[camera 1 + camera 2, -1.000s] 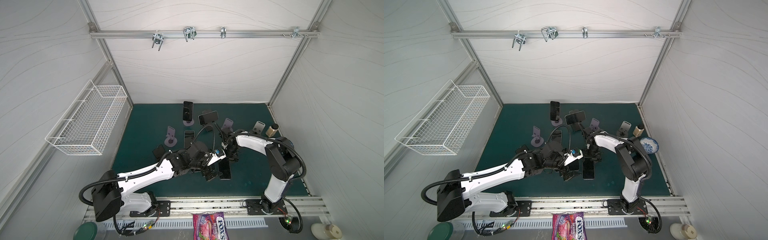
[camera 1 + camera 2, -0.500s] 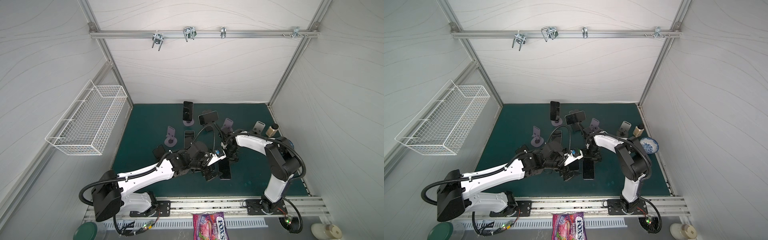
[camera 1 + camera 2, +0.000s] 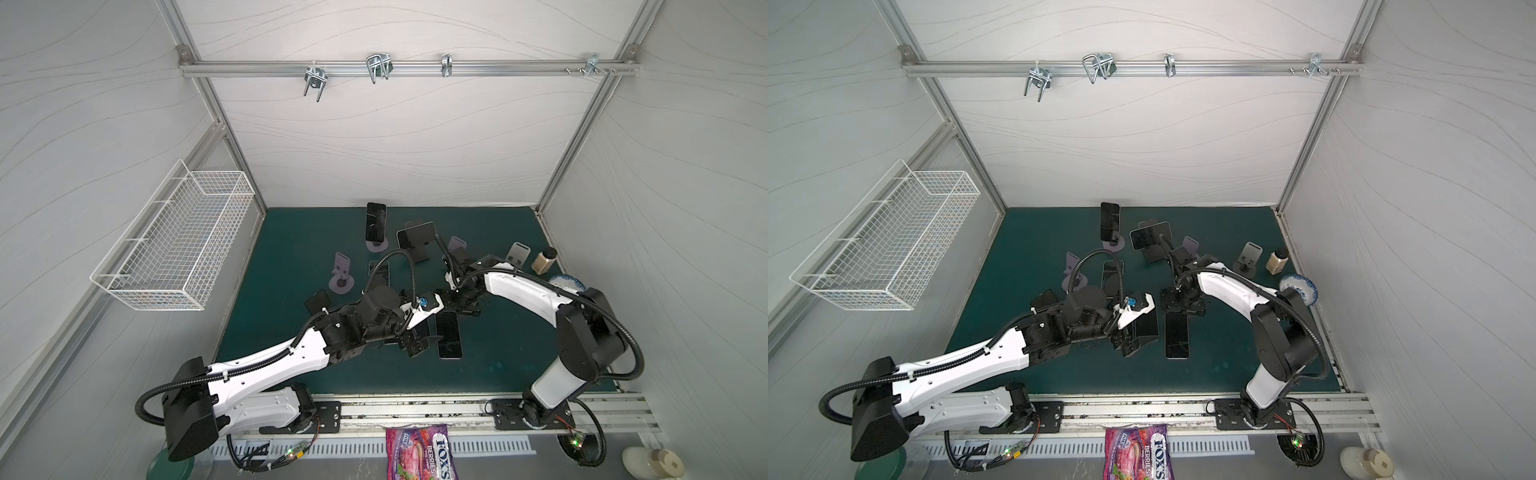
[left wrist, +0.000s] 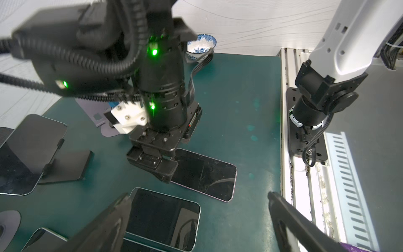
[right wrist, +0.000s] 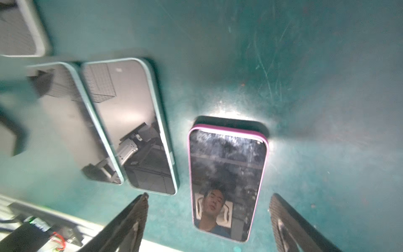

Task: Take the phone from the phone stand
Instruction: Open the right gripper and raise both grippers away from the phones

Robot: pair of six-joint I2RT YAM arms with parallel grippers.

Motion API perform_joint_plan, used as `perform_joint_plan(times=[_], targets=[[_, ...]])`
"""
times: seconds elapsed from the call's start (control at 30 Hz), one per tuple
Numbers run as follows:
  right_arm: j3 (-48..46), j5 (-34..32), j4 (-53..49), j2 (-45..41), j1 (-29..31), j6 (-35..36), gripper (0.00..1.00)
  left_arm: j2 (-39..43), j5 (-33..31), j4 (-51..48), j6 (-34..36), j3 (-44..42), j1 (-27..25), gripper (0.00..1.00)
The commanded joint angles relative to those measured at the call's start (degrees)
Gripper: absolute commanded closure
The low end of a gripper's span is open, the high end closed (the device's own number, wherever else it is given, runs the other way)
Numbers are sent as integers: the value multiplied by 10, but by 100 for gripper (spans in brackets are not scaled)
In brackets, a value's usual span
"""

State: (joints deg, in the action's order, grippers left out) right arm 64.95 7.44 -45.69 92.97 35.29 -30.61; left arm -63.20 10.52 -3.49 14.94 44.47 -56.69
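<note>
Pink phone [image 5: 226, 183] lies flat on the green mat [image 5: 316, 87], screen up, apart from every stand. The right gripper [image 5: 209, 196] hangs over one end of it with the jaws released: in the right wrist view one finger [image 5: 130, 222] stands at each long side of the phone, and a strip of mat shows between each finger and the pink edge, so nothing is grasped. In the left wrist view this gripper points straight down, very low over the end of the phone; whether it touches the glass I cannot tell.

The left gripper [image 4: 198, 195] is just beside it, also spread wide and holding nothing. It hovers over two teal phones [image 5: 130, 126], which lie flat side by side, just beside the pink phone.

Just behind the right arm is an empty stand [image 3: 457, 244]. Farther back an upright phone [image 3: 376, 222] leans on a round stand [image 3: 377, 246], and a sideways phone [image 3: 415, 235] sits on a dark stand [image 3: 420, 257]. A purple stand [image 3: 341, 272], left of the grippers in both top views, and a grey stand [image 3: 517, 253], near the right edge of the mat, carry no phone. A bottle [image 3: 544, 262] stands just beside the grey stand, and a bowl [image 3: 1299, 286] is near it.
</note>
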Motion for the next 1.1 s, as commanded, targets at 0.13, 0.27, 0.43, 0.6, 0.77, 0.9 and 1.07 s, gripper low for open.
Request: perform_joint_plan(times=[0.13, 0.27, 0.43, 0.6, 0.77, 0.9, 1.07], targets=[[13, -14, -13, -53, 4, -16, 12, 18, -31, 49, 6, -13, -2, 1], [14, -23, -5, -72, 6, -16, 12, 20, -42, 44, -6, -7, -2, 1], [1, -45, 19, -100, 16, -17, 11, 45, -44, 42, -29, -13, -2, 1], [-10, -54, 47, -131, 22, -14, 11, 89, -52, 19, -50, -23, -2, 1], [-4, -63, 61, -151, 22, 7, 10, 129, -84, -2, -104, -35, -2, 1], [2, -68, 73, -158, 21, 31, 8, 138, -121, 23, -159, -55, -2, 1], [-17, -70, 130, -175, 21, 77, 7, 119, -198, 43, -189, -51, 0, 1]])
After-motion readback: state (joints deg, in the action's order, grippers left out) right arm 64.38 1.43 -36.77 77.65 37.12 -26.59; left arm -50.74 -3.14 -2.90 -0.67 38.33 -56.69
